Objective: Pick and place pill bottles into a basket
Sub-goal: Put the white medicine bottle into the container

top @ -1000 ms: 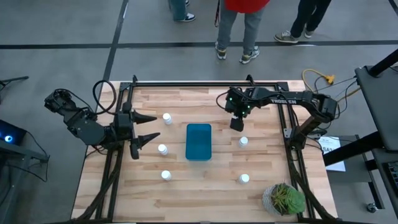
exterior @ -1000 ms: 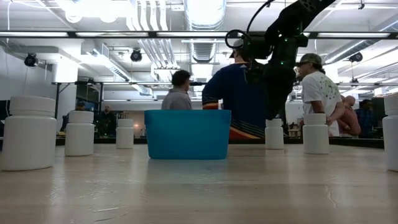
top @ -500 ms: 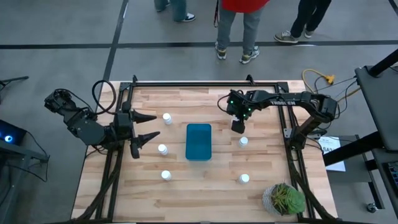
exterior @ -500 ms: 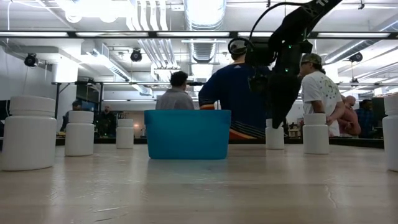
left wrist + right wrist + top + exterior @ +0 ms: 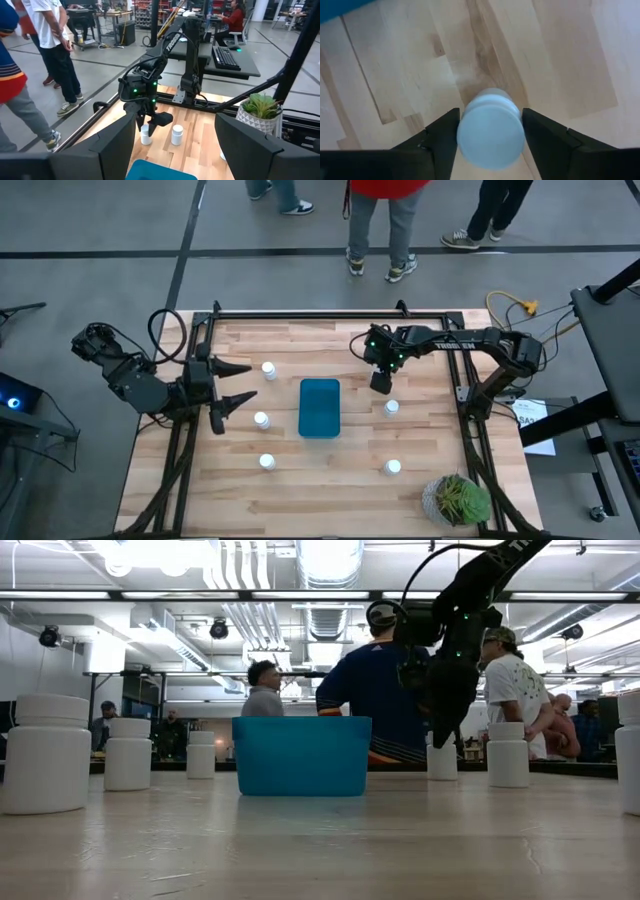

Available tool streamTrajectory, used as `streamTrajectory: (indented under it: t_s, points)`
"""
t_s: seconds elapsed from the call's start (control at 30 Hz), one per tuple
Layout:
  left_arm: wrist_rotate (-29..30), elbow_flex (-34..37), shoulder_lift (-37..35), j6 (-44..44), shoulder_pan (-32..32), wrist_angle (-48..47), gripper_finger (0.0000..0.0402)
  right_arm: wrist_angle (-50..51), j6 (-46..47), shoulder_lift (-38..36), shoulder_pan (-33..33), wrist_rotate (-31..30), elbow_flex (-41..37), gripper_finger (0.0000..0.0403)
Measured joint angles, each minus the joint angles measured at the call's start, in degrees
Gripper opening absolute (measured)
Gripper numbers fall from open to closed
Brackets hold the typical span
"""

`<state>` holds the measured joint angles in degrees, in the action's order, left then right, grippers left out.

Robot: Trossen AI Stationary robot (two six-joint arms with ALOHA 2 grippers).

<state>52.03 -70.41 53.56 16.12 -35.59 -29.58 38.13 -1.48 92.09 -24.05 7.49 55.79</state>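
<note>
The teal basket point(image 5: 320, 408) stands mid-table; it also shows in the low view point(image 5: 302, 755). Five white pill bottles stand on their bases in the open: far left point(image 5: 268, 369), left point(image 5: 261, 420), near left point(image 5: 267, 462), right point(image 5: 391, 407), near right point(image 5: 393, 468). My right gripper point(image 5: 381, 383) is right of the basket's far end, pointing down, closing on a sixth bottle point(image 5: 491, 127) that it hides from above. My left gripper point(image 5: 250, 383) hangs open and empty at the table's left, left of the left-hand bottles. My right gripper is closing on the pill bottle's upper part, the two fingers point(image 5: 442, 137) on opposite sides of the white cap point(image 5: 470, 131). The fingers come from above, pointing down. The bottle is upright, and its base point(image 5: 441, 775) appears to stand on the table.
A green potted plant point(image 5: 458, 500) stands at the table's near right corner. The dark frame rails point(image 5: 330, 313) run along the far edge and both sides. People point(image 5: 385, 225) stand beyond the far edge.
My right gripper has gone down onto the bottle right of the basket's far end, so that its fingers now cover the bottle's top in the low view. The bottle has stayed in place.
</note>
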Motion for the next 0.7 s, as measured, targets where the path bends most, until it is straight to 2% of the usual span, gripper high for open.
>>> streamTrajectory:
  t_s: [0.17,0.47,0.7]
  points:
    - [1.5,0.0,0.2,0.0,0.0,0.0,0.0256,-0.4,0.1,-0.2,0.0,-0.1,0.1,0.0149]
    - [2.9,0.0,1.4,0.1,0.0,1.0,0.0256,-0.4,5.4,-0.2,0.0,-0.1,0.3,0.0147]
    - [3.9,0.0,5.3,0.1,0.0,2.9,0.0256,1.5,9.0,-0.6,0.2,0.0,4.0,0.0147]
